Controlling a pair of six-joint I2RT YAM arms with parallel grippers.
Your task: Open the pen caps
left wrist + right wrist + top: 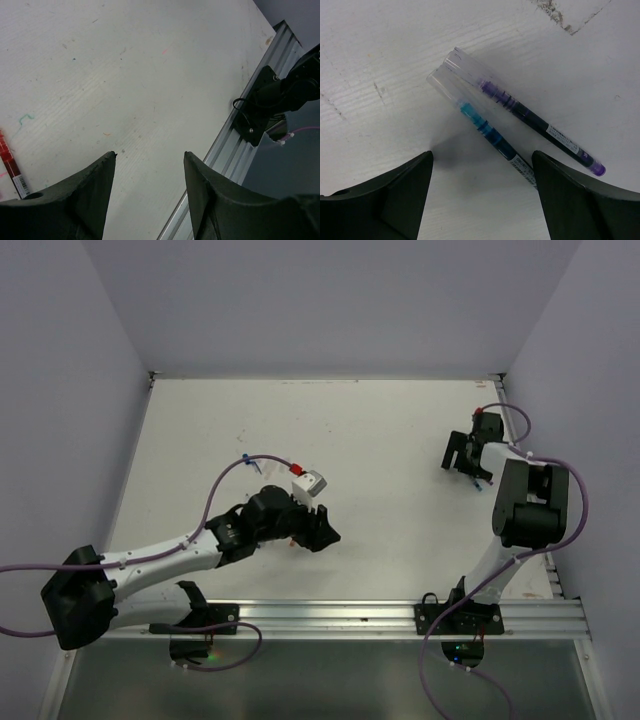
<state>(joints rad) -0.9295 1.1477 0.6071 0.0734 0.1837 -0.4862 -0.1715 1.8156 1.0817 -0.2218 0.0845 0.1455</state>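
Note:
Two thin pens lie side by side on the white table in the right wrist view, a blue-inked one [492,137] and a purple-inked one [530,115]. Each ends at the upper left in a clear plastic cap [444,82], and both caps are on. My right gripper [482,152] is open just above them, and the blue pen's labelled end runs under its right finger. From above it [460,462] sits at the far right. My left gripper [150,155] is open and empty over bare table [322,530]. A red pen [9,162] lies at its left; its cap is out of view.
The aluminium rail [330,618] runs along the table's near edge, close to my left gripper [235,150]. The right arm's base [272,97] is bolted to it. Lilac walls enclose the table on three sides. Small ink marks dot the surface.

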